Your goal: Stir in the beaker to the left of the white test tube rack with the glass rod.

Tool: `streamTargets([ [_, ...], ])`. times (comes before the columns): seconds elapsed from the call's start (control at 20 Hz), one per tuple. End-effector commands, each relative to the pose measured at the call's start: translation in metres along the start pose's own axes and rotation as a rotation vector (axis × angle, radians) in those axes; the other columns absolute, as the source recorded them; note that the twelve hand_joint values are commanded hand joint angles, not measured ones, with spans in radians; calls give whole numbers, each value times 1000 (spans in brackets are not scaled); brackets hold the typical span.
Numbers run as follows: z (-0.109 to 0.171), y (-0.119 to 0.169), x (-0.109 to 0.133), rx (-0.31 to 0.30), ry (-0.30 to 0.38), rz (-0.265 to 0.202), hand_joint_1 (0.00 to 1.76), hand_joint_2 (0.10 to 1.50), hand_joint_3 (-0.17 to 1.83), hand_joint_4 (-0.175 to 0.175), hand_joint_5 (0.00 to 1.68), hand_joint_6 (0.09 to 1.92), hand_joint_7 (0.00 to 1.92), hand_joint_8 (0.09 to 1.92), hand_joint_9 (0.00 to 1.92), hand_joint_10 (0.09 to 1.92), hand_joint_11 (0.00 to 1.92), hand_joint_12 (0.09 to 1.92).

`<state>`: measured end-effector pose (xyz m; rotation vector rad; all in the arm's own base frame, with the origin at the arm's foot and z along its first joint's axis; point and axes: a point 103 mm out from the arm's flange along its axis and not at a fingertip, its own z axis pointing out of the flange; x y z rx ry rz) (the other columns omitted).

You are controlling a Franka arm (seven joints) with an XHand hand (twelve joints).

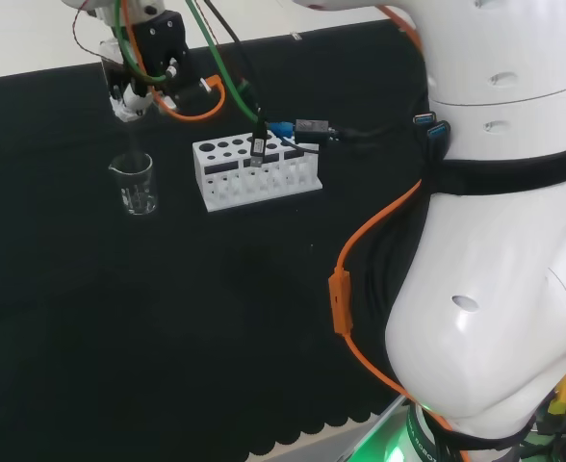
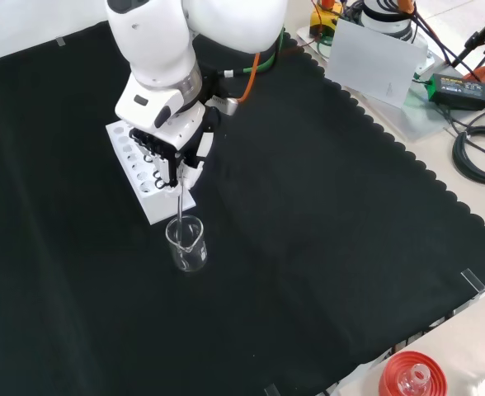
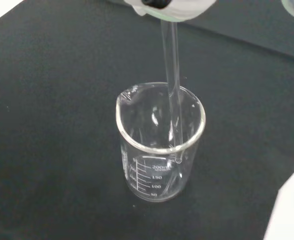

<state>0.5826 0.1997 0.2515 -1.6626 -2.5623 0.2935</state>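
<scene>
A white arm (image 1: 495, 241) of rounded glossy links is seen, banded by a black strap. Orange and green cables (image 1: 360, 250) are run along it. A black-and-white hand (image 2: 172, 148) is fitted.

In the front view the white test tube rack (image 2: 148, 177) is the landmark; the beaker (image 2: 185, 244) stands just beside its near end, with the glass rod (image 2: 180, 202) reaching down into its mouth from the hand (image 2: 176, 148) above the rack; bare black cloth (image 2: 325, 247) lies open right of and nearer than the rack.
</scene>
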Motion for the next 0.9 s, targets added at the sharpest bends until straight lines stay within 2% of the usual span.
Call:
streamTargets([
  [0.05,-6,-10,-5,-14,-9,18,1331,1019,-175,-175,1508,87,1532,97,1920,162,1656,669],
  [0.2,-8,-13,-6,-21,-1,17,1331,1019,-175,-175,1508,87,1532,96,1920,162,1656,669],
  [0.35,-7,-13,-4,-84,67,-10,1331,1019,-175,-175,1508,87,1532,96,1920,162,1656,669],
  [0.5,-3,-18,-9,-120,103,-17,1331,1019,-175,-175,1508,87,1533,95,1920,162,1656,669],
  [0.6,2,-25,-15,-129,123,-14,1331,1019,-175,-175,1508,87,1533,95,1920,162,1656,670],
  [0.9,5,-28,-16,-142,141,-44,1331,1019,-175,-175,1508,87,1533,94,1920,162,1656,670],
])
